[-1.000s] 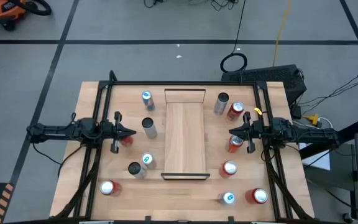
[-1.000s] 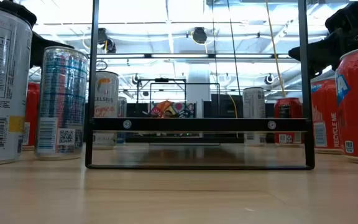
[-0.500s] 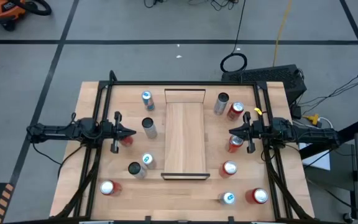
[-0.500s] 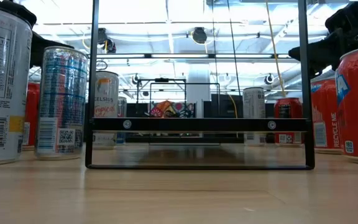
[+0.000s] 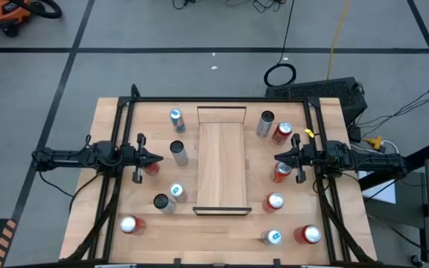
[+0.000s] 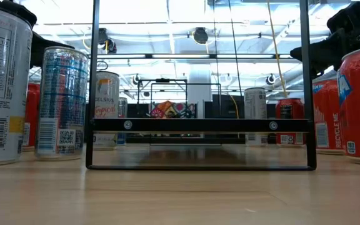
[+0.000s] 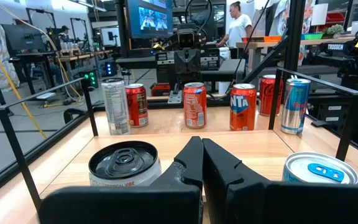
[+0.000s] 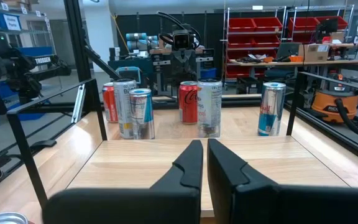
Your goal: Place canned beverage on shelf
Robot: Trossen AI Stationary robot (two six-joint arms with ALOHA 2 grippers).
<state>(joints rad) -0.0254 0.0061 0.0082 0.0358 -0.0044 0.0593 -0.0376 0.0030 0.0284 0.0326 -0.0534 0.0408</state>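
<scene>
Change: nothing has moved since the earlier frames.
Cans: a dozen stand around the board, none on it.
Shelf [image 5: 222, 158]: bare, table centre, running twelve to six o'clock.
Left gripper [image 5: 159, 158]: at nine o'clock, jaws pressed together, holding nothing.
Right gripper [image 5: 277, 157]: at three o'clock, jaws likewise closed and empty.
</scene>
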